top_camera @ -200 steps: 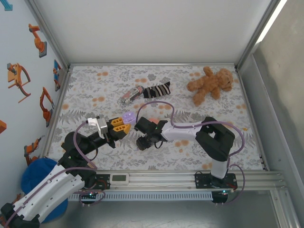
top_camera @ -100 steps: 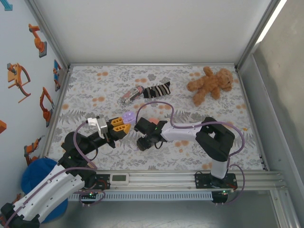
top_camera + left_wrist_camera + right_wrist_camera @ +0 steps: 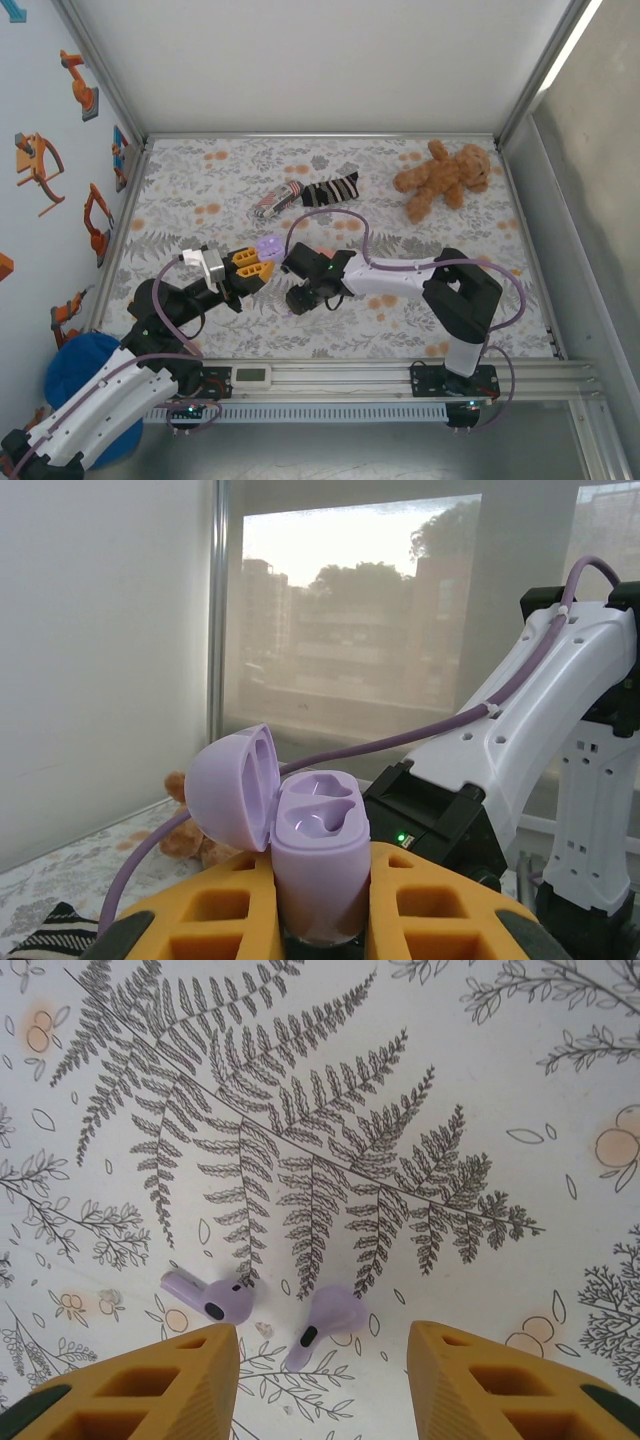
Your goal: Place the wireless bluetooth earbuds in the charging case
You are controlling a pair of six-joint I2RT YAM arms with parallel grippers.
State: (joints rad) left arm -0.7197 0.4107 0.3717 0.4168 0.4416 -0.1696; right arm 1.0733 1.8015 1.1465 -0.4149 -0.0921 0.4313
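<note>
Fern-print cloth covers the table [image 3: 200, 180], fenced by metal rails [image 3: 320, 135] at the back and sides. From my overhead view the far half is mostly bare, with wide free room beyond both arms. I see the right arm [image 3: 400, 275] stretched leftward across the near middle and the left arm [image 3: 170, 300] reaching toward it, so their grippers sit near each other. A teddy bear [image 3: 440, 178] lies by the far right corner and a striped sock [image 3: 330, 190] at far centre, both well apart from the grippers. The left gripper [image 3: 320, 920] is clamped on the purple charging case [image 3: 310, 840], which stands upright with its lid hinged open and both wells bare. The right gripper [image 3: 322, 1335] hangs over the cloth, jaws apart, gripping nothing. Two pale purple earbuds lie on the cloth just ahead of its fingertips, one [image 3: 208, 1300] beside the other [image 3: 325, 1322], not touching.
</note>
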